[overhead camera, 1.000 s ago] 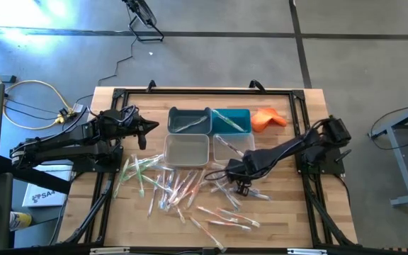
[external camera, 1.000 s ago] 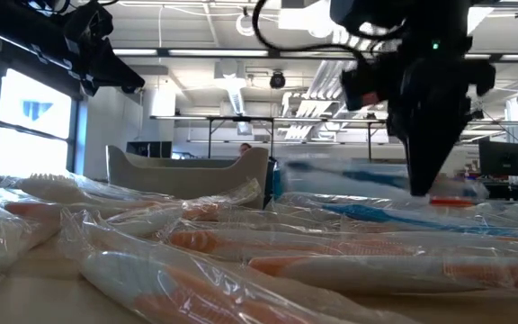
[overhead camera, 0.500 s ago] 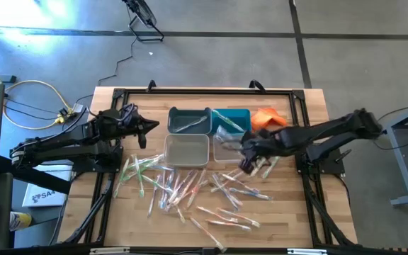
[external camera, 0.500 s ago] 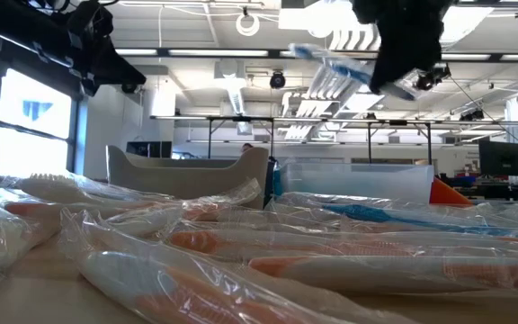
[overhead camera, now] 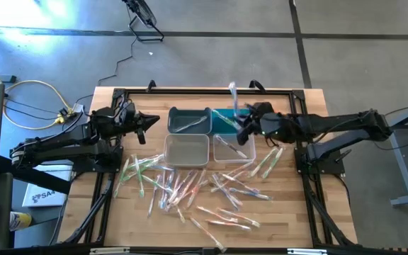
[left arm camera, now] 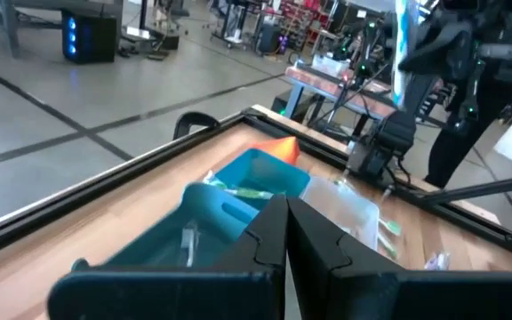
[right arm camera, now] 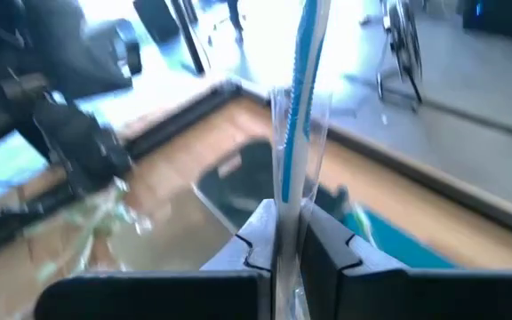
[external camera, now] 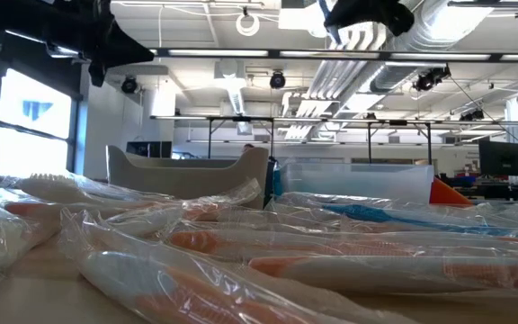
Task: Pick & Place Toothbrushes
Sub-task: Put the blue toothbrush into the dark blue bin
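Right gripper clamps one blue toothbrush (upright) above four bins; left gripper closed, empty.

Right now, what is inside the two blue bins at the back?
The dark bin holds a whitish toothbrush; the teal bin holds a greenish one. The right gripper, holding a blue toothbrush, covers part of the teal bin.

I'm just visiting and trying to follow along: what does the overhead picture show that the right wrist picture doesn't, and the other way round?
Only overhead: the whole table, the pile of toothbrushes, four bins, an orange cloth, and the left hand waiting shut near the bins.

Only the right wrist: up close, two dark fingers pinching a clear wrapper with a blue handle inside.

Both: the right hand shut on that blue toothbrush, held above the bins.
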